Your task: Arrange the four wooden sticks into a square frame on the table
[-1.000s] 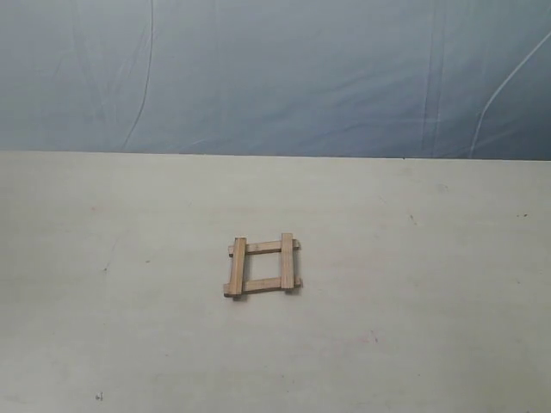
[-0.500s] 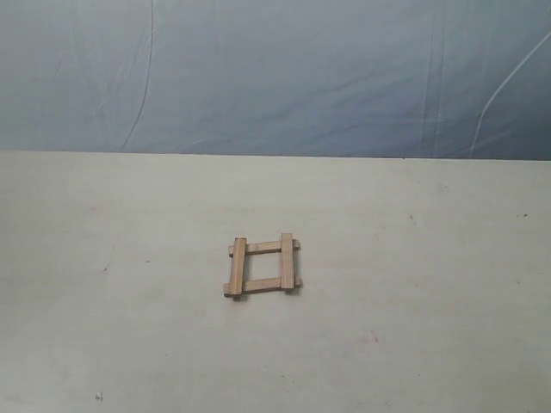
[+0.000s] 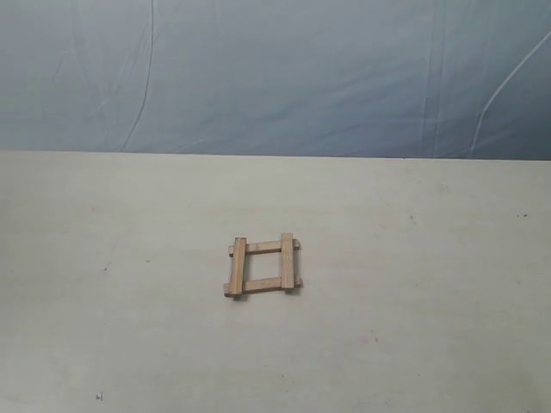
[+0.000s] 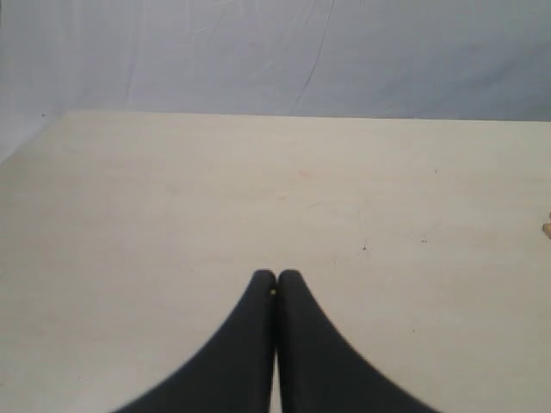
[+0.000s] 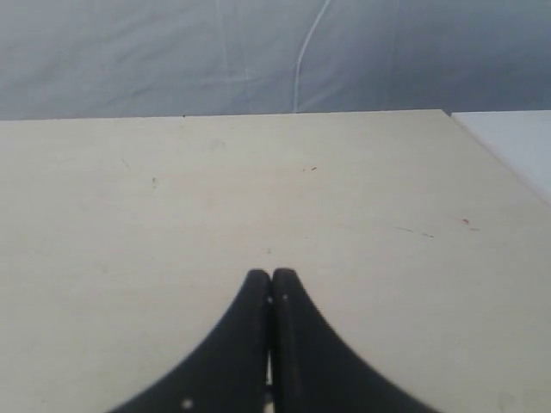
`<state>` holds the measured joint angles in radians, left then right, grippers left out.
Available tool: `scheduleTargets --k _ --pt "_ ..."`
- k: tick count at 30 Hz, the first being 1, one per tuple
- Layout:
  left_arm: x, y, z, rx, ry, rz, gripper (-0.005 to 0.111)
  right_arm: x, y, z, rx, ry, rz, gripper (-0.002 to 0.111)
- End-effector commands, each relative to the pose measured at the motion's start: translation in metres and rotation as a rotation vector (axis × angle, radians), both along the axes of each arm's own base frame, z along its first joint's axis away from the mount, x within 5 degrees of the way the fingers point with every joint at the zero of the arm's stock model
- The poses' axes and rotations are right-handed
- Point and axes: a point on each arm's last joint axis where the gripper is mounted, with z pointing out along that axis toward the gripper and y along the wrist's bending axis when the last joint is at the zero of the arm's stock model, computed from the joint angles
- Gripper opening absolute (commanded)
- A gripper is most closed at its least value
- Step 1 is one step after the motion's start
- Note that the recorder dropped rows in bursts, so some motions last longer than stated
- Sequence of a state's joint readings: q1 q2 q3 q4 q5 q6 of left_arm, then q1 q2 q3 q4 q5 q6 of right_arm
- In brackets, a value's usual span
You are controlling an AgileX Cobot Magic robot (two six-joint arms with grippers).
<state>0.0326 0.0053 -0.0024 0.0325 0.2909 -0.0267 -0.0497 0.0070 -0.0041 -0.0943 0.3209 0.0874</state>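
The four wooden sticks lie as a small square frame (image 3: pixel 263 266) in the middle of the pale beige table (image 3: pixel 430 284). Two upright strips rest across two crosswise strips, ends overlapping at the corners. Neither arm shows in the exterior view. In the left wrist view my left gripper (image 4: pixel 276 276) is shut, its black fingers pressed together with nothing between them, above bare table; a sliver of wood (image 4: pixel 547 228) peeks in at the frame edge. My right gripper (image 5: pixel 271 274) is likewise shut and empty over bare table in the right wrist view.
A wrinkled blue-grey cloth (image 3: pixel 275 77) hangs behind the table's far edge. Tiny dark specks dot the tabletop. In the right wrist view the table's corner and side edge (image 5: pixel 491 155) show, with a paler surface beyond.
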Motion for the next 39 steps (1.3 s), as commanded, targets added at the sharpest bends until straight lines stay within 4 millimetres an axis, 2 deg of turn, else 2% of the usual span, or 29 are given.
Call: scheduleTargets --k 1,10,17,39 --pt "-0.0004 -0.0012 -0.0015 -0.053 0.006 -0.005 0.0 -0.0001 0.0 0.0 -0.009 -0.014 0.0 -0.001" --pt "-0.0003 -0.0012 -0.0009 -0.05 0.0 -0.005 0.0 0.0 0.0002 0.0006 -0.008 -0.02 0.003 -0.001" --pt "-0.0002 -0.0012 -0.0006 -0.05 -0.004 -0.006 0.0 0.0003 0.005 0.0006 0.013 -0.021 0.083 -0.001" --pt "-0.0002 -0.0012 -0.0006 -0.05 -0.004 -0.006 0.0 0.0003 0.0054 0.0005 0.033 -0.021 0.082 -0.001"
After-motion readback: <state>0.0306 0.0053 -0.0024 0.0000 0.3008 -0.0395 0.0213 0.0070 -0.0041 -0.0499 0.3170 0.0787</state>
